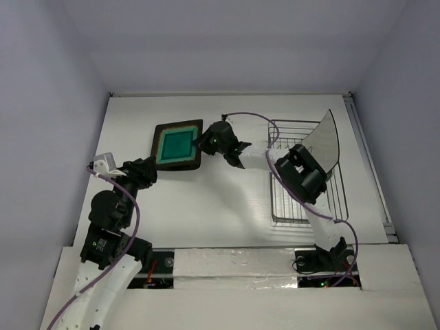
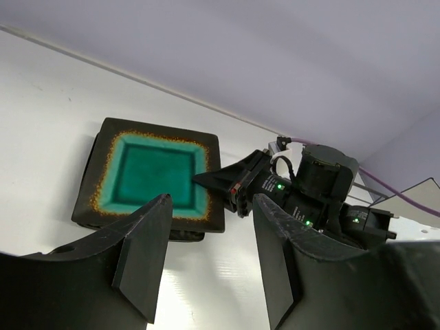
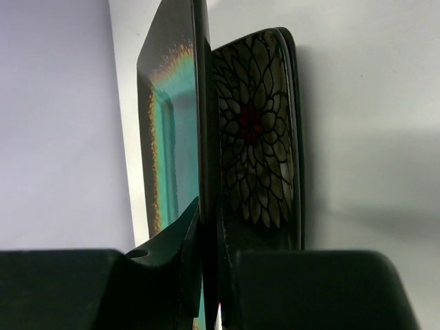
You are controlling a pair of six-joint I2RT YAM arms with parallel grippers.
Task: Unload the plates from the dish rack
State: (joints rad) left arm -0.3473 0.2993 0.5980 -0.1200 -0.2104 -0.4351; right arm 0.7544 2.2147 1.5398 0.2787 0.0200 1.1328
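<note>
A teal plate with a dark rim (image 1: 177, 144) lies on a stack at the back left of the table. My right gripper (image 1: 203, 142) is shut on its right edge. In the right wrist view the jaws (image 3: 210, 206) pinch the teal plate's rim (image 3: 201, 103), with a black flowered plate (image 3: 254, 137) right under it. My left gripper (image 1: 150, 168) is open and empty, just short of the stack's near-left corner; in its view (image 2: 211, 201) the teal plate (image 2: 155, 172) lies ahead. The dish rack (image 1: 282, 206) is on the right and holds a pale plate (image 1: 324, 141) tilted at its far end.
The right arm (image 1: 302, 175) reaches over the rack and across the table's middle toward the stack. White walls close in the back and sides. The table's right edge has a metal rail (image 1: 371, 172).
</note>
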